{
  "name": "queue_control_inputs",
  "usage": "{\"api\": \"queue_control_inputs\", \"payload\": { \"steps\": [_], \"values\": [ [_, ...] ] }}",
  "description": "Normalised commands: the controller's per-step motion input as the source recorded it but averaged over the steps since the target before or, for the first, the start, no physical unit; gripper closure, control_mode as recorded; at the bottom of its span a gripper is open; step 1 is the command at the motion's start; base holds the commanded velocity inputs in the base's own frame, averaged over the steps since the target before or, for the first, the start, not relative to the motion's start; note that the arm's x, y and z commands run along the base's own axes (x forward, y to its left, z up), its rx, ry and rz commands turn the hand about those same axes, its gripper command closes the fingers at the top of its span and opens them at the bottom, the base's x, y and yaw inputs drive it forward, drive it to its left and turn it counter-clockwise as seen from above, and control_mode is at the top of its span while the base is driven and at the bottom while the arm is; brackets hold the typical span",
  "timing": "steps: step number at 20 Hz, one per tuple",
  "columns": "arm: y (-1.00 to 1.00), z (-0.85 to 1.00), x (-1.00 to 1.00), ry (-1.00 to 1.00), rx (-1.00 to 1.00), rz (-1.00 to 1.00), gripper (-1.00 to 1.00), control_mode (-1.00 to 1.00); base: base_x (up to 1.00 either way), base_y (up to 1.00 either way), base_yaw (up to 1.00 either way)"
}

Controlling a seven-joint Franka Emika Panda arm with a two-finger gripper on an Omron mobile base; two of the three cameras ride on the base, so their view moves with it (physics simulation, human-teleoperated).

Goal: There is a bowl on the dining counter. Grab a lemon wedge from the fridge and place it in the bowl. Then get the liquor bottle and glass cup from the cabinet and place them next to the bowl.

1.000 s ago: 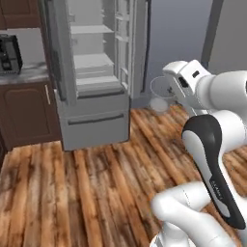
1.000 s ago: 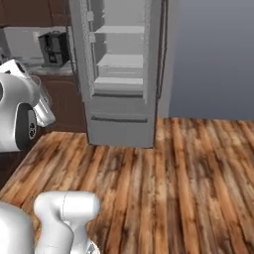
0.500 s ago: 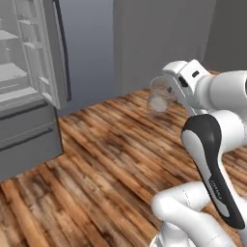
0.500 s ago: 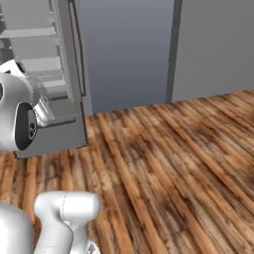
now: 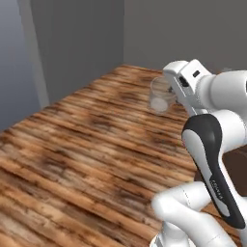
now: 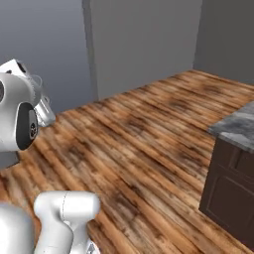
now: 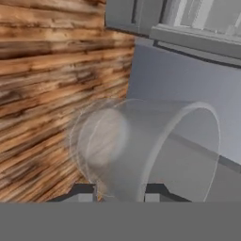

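Observation:
A clear glass cup (image 5: 160,96) hangs upright in front of the white hand, above the wood floor. My gripper (image 5: 172,92) is shut on its rim. In the hand view the glass cup (image 7: 141,146) lies close to the lens, mouth toward the camera, with my gripper (image 7: 120,191) pinching its lower wall between the dark fingertips (image 7: 86,190). The bowl, the lemon wedge and the liquor bottle are out of view.
A dark cabinet with a grey stone top (image 6: 234,126) stands at the right. Wood floor (image 5: 87,144) stretches ahead to grey walls (image 6: 144,39). Behind the cup, the hand view shows a grey fridge front and its shelves (image 7: 197,21).
The whole picture has swung: the base has turned, so the open fridge has slid out to the left and a counter has come in at the right. The cup stays held.

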Motion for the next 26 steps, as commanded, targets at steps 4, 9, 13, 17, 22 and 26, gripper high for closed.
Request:
{"api": "queue_control_inputs", "payload": {
  "steps": [4,9,13,17,22,26],
  "values": [
    [0.0,0.0,0.0,0.0,0.0,0.0,1.0,1.0,0.65,0.11,-0.6],
    [0.0,0.0,0.0,0.0,0.0,0.0,1.0,1.0,0.74,0.41,-0.58],
    [0.0,0.0,0.0,0.0,0.0,0.0,1.0,1.0,0.88,0.5,-0.53],
    [0.0,0.0,0.0,0.0,0.0,0.0,1.0,1.0,0.95,0.56,-0.5],
    [0.0,0.0,0.0,0.0,0.0,0.0,1.0,1.0,0.98,0.6,-0.48],
    [0.0,0.0,0.0,0.0,0.0,0.0,1.0,1.0,0.99,0.62,-0.47]
  ]
}}
